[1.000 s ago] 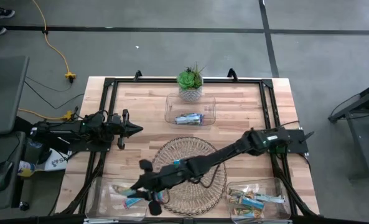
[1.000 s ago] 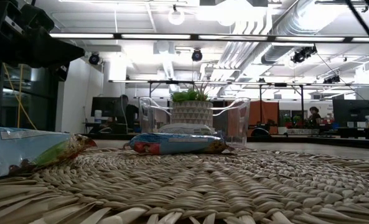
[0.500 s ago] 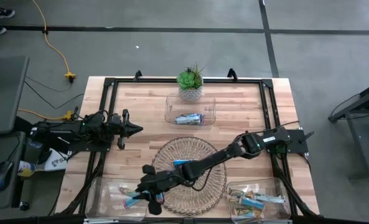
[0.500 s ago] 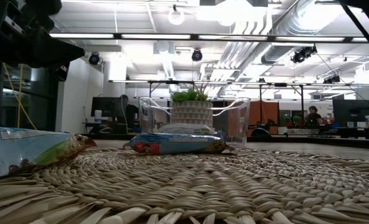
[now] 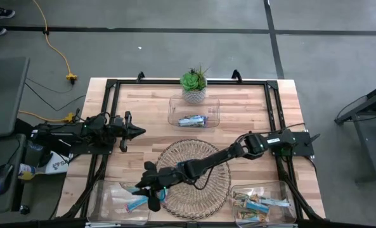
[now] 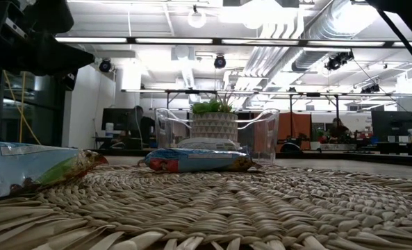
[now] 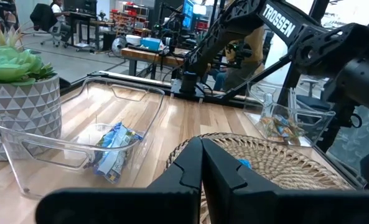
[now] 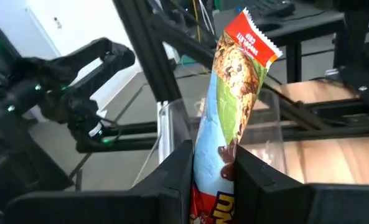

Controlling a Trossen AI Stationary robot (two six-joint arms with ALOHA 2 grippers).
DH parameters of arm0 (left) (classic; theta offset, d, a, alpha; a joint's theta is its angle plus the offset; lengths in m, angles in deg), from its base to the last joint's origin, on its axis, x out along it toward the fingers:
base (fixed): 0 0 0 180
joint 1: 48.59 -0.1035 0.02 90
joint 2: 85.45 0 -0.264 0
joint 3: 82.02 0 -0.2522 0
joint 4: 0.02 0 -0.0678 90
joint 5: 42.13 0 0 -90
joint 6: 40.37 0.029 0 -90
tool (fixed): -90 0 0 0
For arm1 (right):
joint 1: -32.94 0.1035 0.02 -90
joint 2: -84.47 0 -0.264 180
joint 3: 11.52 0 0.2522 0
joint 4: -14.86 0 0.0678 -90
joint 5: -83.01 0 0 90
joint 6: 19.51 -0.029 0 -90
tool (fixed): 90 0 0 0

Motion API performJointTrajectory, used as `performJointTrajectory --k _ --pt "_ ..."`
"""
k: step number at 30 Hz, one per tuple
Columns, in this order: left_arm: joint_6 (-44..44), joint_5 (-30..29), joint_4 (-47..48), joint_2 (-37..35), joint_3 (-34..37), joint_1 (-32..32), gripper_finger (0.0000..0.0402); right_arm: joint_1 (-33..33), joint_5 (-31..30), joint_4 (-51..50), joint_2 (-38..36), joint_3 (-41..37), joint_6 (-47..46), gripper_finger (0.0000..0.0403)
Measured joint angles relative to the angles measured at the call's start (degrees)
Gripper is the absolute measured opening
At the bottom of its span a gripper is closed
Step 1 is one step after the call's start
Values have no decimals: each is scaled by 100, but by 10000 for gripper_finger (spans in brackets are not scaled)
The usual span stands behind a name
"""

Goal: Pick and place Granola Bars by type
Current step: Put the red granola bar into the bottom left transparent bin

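Over the wicker tray's (image 5: 207, 152) near-left rim the right gripper (image 5: 151, 188) hangs with its fingers clamped on a blue, red and green granola bar (image 8: 231, 106), which stands up between the pads in the right wrist view; a second ago that gripper was higher and no further out over the clear left bin (image 5: 105, 201), and it has since come down, yet the bar is not released, so I judge the drop into that bin is not finished, or the arm is adjusting before letting go; several bars (image 5: 132, 201) already lie in the left bin beside the tray, a blue bar (image 5: 191, 120) lies in the far bin (image 5: 174, 107) on the tray's far side, just before the potted succulent (image 5: 193, 82), and mixed bars (image 5: 259, 204) fill the right bin (image 5: 288, 190) at the tray's right; in the low view two bars (image 6: 195, 160) remain on the tray's weave, so sorting is well short of done; the left gripper (image 5: 136, 132) waits well to the left of the tray, its fingers pressed together.
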Motion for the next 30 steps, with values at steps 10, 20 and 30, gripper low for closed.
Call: performJointTrajectory --k 10,20,30 --pt "2 1 -1 2 0 -2 1 -45 102 745 240 -4 -11 67" --pt "2 1 0 1 0 -2 1 120 511 869 463 0 193 67" --pt "1 1 -1 1 -2 -2 1 101 378 634 470 2 166 67"
